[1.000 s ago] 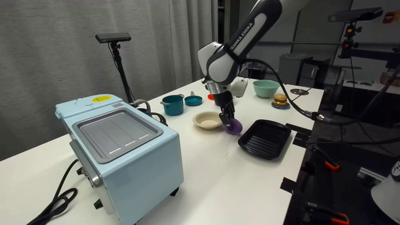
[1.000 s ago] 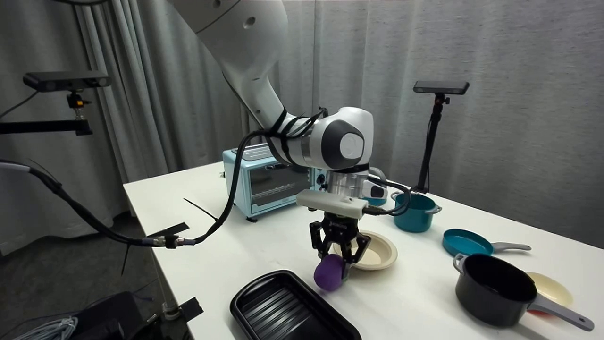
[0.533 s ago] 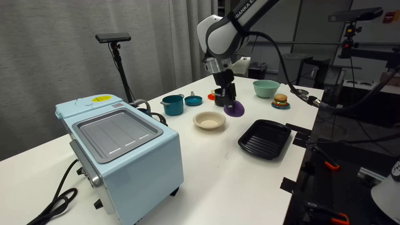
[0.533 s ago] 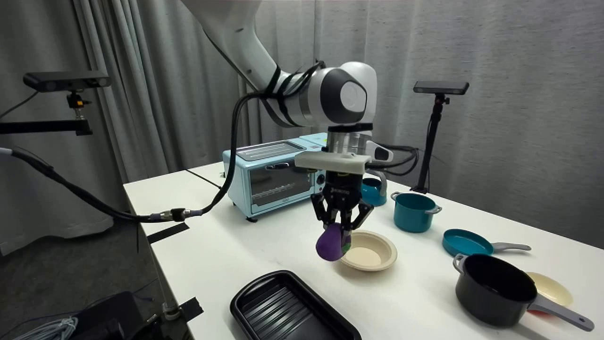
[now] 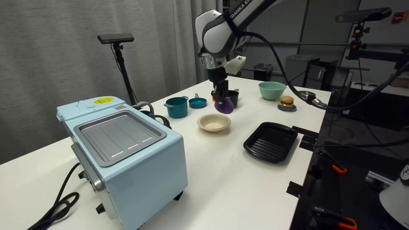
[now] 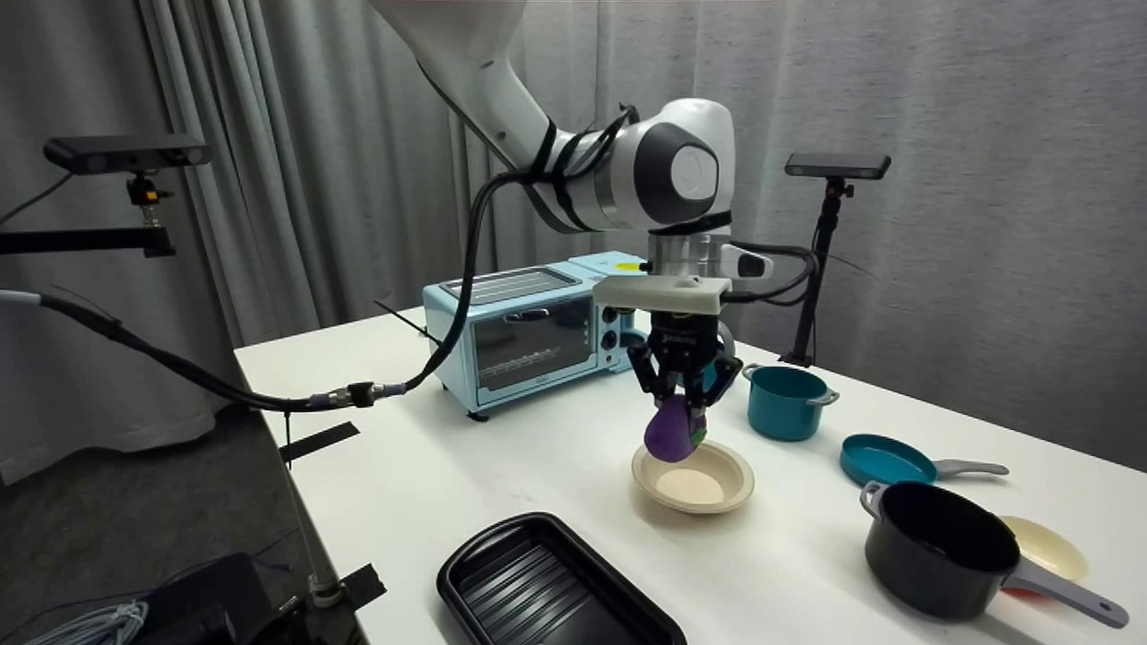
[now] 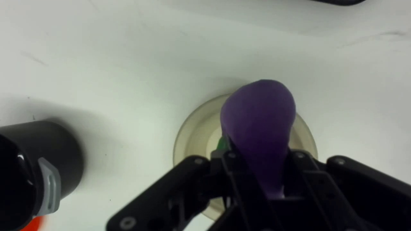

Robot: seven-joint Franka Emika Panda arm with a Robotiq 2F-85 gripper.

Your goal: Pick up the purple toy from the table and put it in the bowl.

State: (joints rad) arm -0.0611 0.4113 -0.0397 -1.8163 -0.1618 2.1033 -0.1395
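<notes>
The purple toy (image 5: 225, 106) (image 6: 668, 432) is held up off the white table (image 5: 217, 169) in both exterior views. It has a rounded purple body with a bit of green at its side, and it fills the middle of the wrist view (image 7: 260, 112). My gripper (image 5: 219, 98) (image 6: 685, 403) (image 7: 260, 154) is shut on it, with a finger on each side. The cream-beige bowl (image 5: 213, 127) (image 6: 692, 488) sits on the table below the toy. In the wrist view the bowl (image 7: 192, 138) shows behind the toy, partly hidden by the toy and fingers.
A black ridged tray (image 5: 271, 143) (image 6: 560, 587) lies near the bowl. A light blue toaster oven (image 5: 147, 182) (image 6: 529, 345) stands on the table. A teal pot (image 5: 177, 108), teal pan (image 6: 887, 460), dark pot (image 6: 932, 560) (image 7: 61, 150), pale green bowl (image 5: 271, 91) and toy burger (image 5: 286, 102) stand around.
My gripper has lifted the purple toy up off the table beside the bowl. It has then moved sideways, bringing the toy over the bowl. The bowl has not moved.
</notes>
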